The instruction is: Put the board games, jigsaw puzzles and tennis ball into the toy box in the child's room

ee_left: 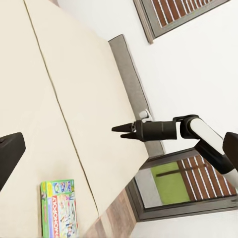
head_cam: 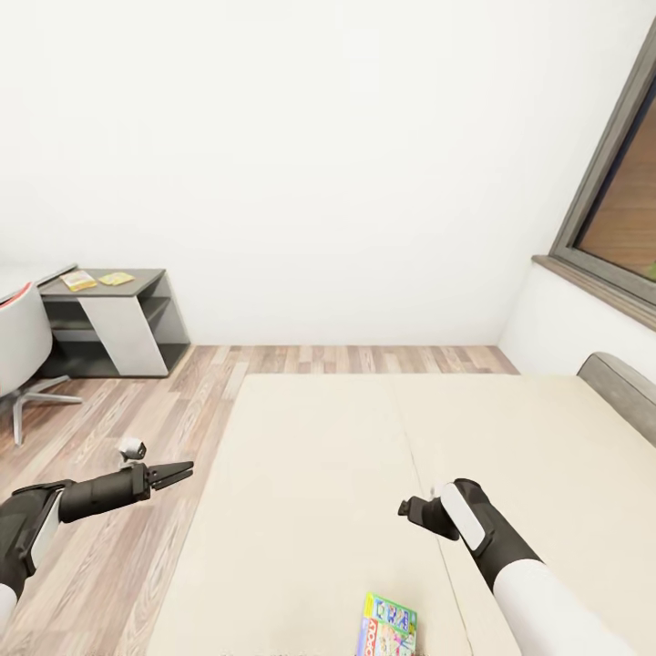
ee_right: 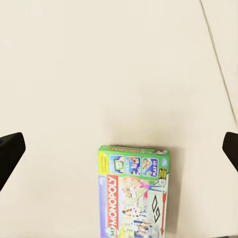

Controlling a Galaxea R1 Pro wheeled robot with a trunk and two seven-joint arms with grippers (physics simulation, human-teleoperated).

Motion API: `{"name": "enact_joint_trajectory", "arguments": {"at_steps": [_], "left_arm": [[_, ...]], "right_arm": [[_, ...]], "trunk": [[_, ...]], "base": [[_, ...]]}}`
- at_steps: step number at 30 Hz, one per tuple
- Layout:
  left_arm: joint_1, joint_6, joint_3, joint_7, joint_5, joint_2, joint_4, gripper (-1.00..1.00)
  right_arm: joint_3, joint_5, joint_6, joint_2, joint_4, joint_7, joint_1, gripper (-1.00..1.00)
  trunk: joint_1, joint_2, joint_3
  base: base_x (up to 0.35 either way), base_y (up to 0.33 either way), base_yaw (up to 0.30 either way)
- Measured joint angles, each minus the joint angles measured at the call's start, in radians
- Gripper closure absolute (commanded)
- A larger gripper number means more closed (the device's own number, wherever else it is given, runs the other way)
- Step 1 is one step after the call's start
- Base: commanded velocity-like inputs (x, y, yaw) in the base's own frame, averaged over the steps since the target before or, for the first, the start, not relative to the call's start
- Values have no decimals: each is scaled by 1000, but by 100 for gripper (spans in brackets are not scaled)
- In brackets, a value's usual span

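A green board game with a red MONOPOLY banner (head_cam: 387, 627) (ee_left: 58, 208) (ee_right: 135, 191) lies flat on the beige bed (head_cam: 310, 437), near its close edge. My right gripper (head_cam: 407, 510) (ee_left: 123, 131) hovers open above the mattress, just beyond the box and empty. My left gripper (head_cam: 182, 473) is open and empty over the wood floor, left of the bed. Two jigsaw puzzles (head_cam: 79, 280) (head_cam: 117, 278) lie on the dark top of the table (head_cam: 146, 273) at the far left. The toy box and the tennis ball are out of view.
A grey office chair (head_cam: 20, 342) stands in front of the table at the left edge. The grey headboard (head_cam: 624, 383) and a grey-framed window (head_cam: 610, 210) are at the right. A wood-plank floor (head_cam: 182, 392) runs between bed and table.
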Motion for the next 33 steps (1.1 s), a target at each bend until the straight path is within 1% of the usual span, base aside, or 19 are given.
{"name": "enact_joint_trajectory", "arguments": {"at_steps": [20,22,24,26,33], "left_arm": [[0,0,-1,1,0,-5,0,-100],[0,0,-1,1,0,-4,0,-100],[0,0,-2,0,0,-3,0,-100],[0,0,-2,1,0,-3,0,-100],[0,0,-1,0,0,-3,0,-100]], "right_arm": [[0,-2,2,-2,9,1,-1,-100],[0,-2,2,-8,9,1,-1,-100],[-1,-1,2,-27,9,1,-1,-100],[-1,-2,2,-36,13,1,-1,-100],[-3,0,-9,-44,66,-1,-4,-100]], "trunk": [[0,0,-33],[0,0,-36],[0,0,-40],[0,0,-43],[0,0,-55]], "base": [[0,0,0],[0,0,0],[0,0,0],[0,0,0],[0,0,0]]}}
